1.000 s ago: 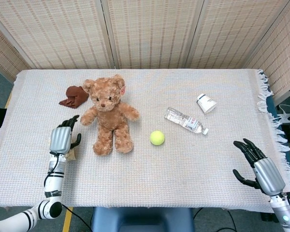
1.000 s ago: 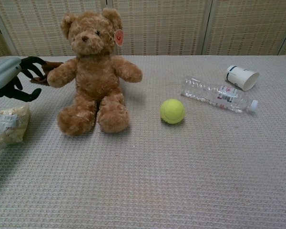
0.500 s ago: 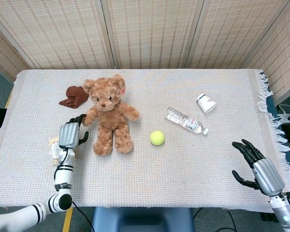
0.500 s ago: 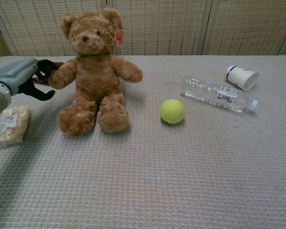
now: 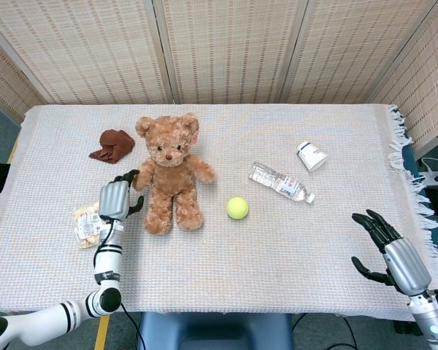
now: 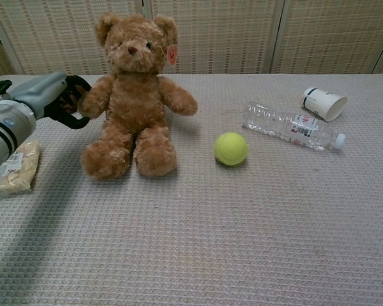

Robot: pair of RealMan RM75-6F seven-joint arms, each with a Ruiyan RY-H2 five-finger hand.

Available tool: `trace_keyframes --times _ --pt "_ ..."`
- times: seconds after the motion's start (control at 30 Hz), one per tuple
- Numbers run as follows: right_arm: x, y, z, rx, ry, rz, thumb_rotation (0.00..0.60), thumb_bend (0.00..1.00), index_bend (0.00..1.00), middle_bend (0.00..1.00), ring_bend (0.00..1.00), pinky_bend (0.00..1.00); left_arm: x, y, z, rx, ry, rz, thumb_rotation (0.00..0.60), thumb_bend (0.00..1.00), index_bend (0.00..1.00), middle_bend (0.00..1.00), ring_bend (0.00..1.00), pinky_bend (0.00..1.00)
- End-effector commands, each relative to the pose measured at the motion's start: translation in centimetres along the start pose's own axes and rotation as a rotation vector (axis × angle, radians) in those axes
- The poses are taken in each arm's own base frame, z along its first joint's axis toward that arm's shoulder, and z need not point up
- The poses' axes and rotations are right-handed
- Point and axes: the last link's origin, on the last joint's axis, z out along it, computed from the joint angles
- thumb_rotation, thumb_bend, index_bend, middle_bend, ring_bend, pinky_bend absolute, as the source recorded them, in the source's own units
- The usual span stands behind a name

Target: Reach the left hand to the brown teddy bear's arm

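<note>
A brown teddy bear (image 5: 171, 175) (image 6: 131, 108) sits upright on the left half of the table, with a round tag at its ear. My left hand (image 5: 117, 198) (image 6: 48, 95) is right beside it, on its left in both views. The hand's dark fingertips touch the end of the bear's nearer arm (image 5: 142, 180) (image 6: 96, 99). The fingers are spread and not wrapped round the arm. Far off at the table's front right corner, my right hand (image 5: 387, 244) hovers open and holds nothing. The chest view does not show it.
A snack packet (image 5: 86, 222) (image 6: 13, 169) lies under my left forearm. A brown cloth (image 5: 113, 144) is behind the bear. A tennis ball (image 5: 237, 208) (image 6: 230, 148), a lying plastic bottle (image 5: 281, 182) (image 6: 290, 125) and a tipped paper cup (image 5: 311, 155) (image 6: 324, 103) lie to the right.
My left hand moved right and forward to the bear's arm. The bear shifted a little to the right under the contact. The right hand stayed put.
</note>
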Motion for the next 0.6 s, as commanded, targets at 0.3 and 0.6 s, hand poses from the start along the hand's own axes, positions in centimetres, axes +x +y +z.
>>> trace_keyframes --times 0.3,0.6 --pt "-0.09 0.07 0.12 -0.004 -0.006 0.011 0.600 0.25 0.11 0.10 0.00 0.18 -0.06 1.08 1.05 0.124 0.096 -0.111 0.600 0.36 0.30 0.40 0.35 0.45" --pt "-0.26 0.03 0.10 -0.005 -0.012 0.017 0.600 0.25 0.11 0.10 0.00 0.18 -0.41 0.84 1.02 0.173 0.082 -0.131 0.600 0.36 0.33 0.47 0.40 0.48"
